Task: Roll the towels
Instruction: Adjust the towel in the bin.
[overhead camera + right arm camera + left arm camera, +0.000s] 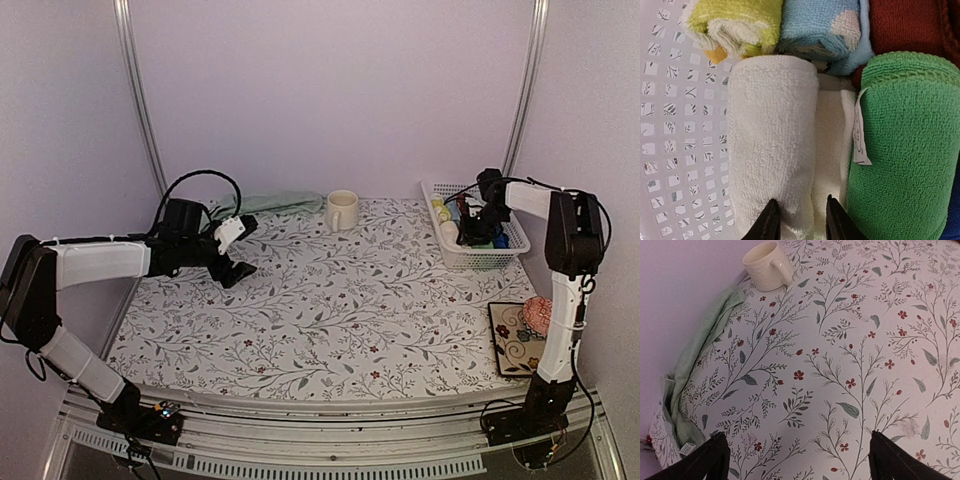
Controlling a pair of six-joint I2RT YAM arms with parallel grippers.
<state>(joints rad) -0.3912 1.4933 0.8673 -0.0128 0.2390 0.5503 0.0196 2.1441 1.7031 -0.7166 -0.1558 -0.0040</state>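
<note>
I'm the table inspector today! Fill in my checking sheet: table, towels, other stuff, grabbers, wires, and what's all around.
Surface: floral tablecloth, lying flat.
Job's things: sage green towel lies unrolled along the back edge by the wall; white towel is rolled and sits in the white basket.
Clutter: cream mug upright near the green towel's end; more rolled towels in the basket; patterned tile at front right with a pinkish thing on it.
Grippers: left gripper wide open over bare tablecloth; right gripper in the basket, jaws partly apart just over the white roll.
Cables: black cable loops up behind the left gripper.
Surroundings: plain pale walls, metal rails.
</note>
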